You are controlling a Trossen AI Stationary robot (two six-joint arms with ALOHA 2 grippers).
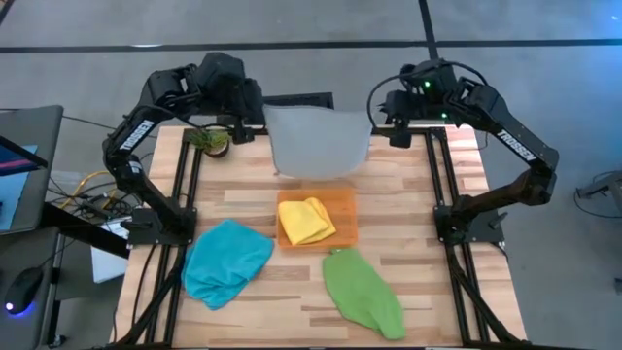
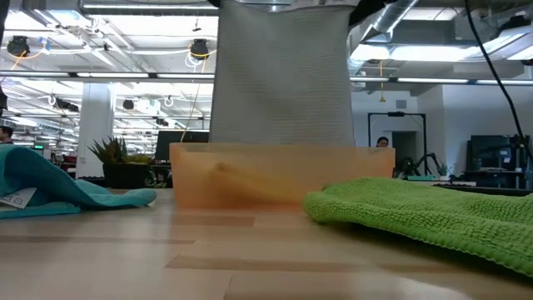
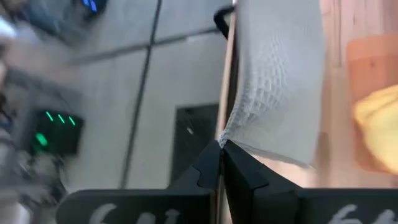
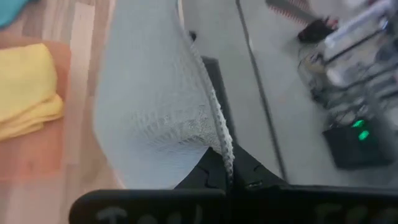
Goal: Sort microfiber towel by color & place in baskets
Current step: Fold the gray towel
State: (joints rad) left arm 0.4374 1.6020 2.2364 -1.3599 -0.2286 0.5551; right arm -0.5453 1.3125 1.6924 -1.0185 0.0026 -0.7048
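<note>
High view: my left hand (image 1: pixel 255 115) and right hand (image 1: pixel 374 112) each pinch a top corner of the grey towel (image 1: pixel 319 143), hung at the surface's far edge; yellow towel (image 1: pixel 305 221) lies in the orange tray (image 1: pixel 344 206).
Low view: grey waffle-weave cloth hangs behind the tray; its top is cut off.
Left wrist view: fingers (image 3: pixel 239 177) clamp one corner.
Right wrist view: fingers (image 4: pixel 208 174) clamp the other corner.

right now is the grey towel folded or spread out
Spread out. The grey towel hangs as a flat sheet, its top corners pinched by the left gripper and right gripper, behind the orange tray.
</note>
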